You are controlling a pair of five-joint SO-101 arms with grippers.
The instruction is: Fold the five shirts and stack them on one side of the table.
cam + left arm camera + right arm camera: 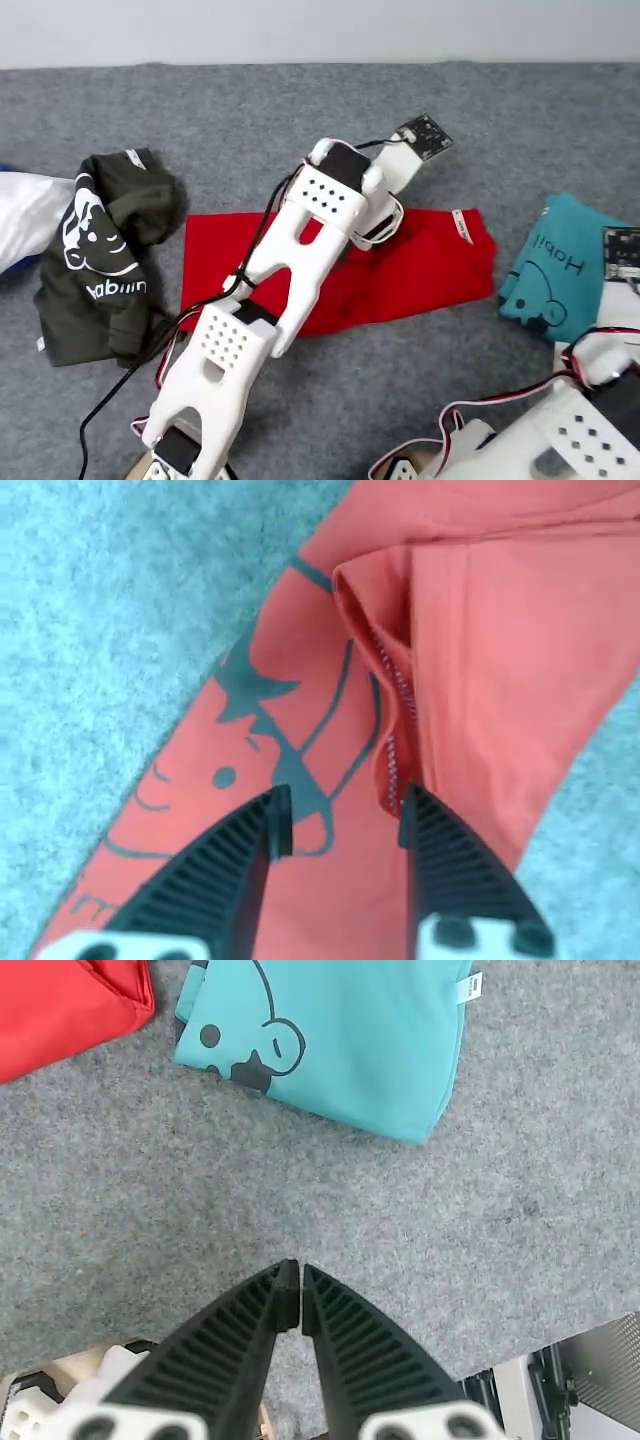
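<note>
Just beneath the left jaws, which stand apart and hold nothing, lies the red shirt [480, 630], its folded edge running up between the two tips. The right jaws are pressed together, empty, over bare grey desk [150, 1180], with the teal shirt [340, 1030] apart beyond them. A dark green shirt [110, 250] and a white shirt [25, 215] lie at the desk's left side.

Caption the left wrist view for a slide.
Left claw, open, over a stitched fold of the red shirt lying on the gray table surface.
</note>
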